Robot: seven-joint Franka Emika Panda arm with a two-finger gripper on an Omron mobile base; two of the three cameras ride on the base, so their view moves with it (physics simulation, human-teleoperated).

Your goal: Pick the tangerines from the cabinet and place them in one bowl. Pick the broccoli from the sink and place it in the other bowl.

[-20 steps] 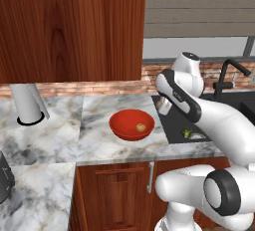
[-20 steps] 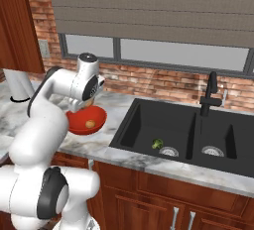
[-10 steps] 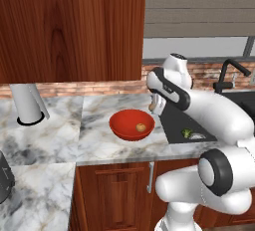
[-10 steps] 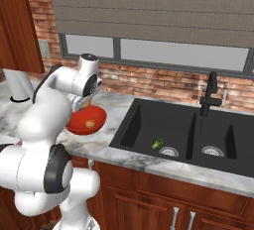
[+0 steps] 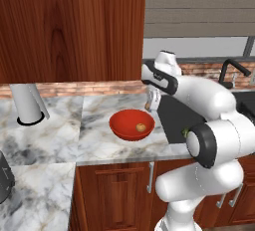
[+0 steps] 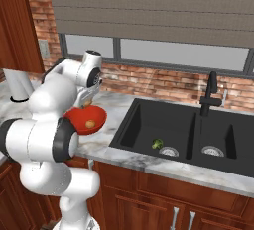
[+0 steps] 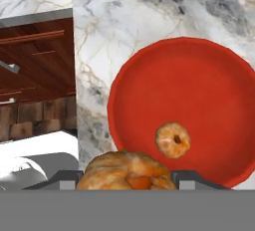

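The white arm's two-finger gripper (image 5: pixel 149 105) hangs above the marble countertop (image 5: pixel 94 120), just off the 2 o'clock edge of the round, shallow, glossy red bowl (image 5: pixel 132 124), and it is pinching a small, lumpy, golden-brown pastry (image 7: pixel 128 172) between its dark finger tips. In the hand view that held pastry sits right at the gripper (image 7: pixel 128 179), at 6 o'clock of the frame, with the red bowl (image 7: pixel 184 75) spread out beyond it. An orange-tan tangerine (image 5: pixel 141 127) already lies inside the bowl, toward its 4 o'clock side as seen from the left base view; the same fruit (image 7: pixel 172 140) shows in the hand view, resting on the red floor and apart from the held pastry. From the right base view the gripper (image 6: pixel 88 101) is at 12 o'clock of the bowl (image 6: pixel 87 120), and the bowl's tangerine (image 6: pixel 90 124) is visible in it. The small, lumpy green broccoli floret (image 6: pixel 157 144) lies on the floor of the black matte double-basin sink (image 6: pixel 149 120), in its left basin, at about 9 o'clock of the silver drain (image 6: pixel 169 151). The reddish-brown wood-grain wall cabinet (image 5: pixel 69 26) hangs above the counter.
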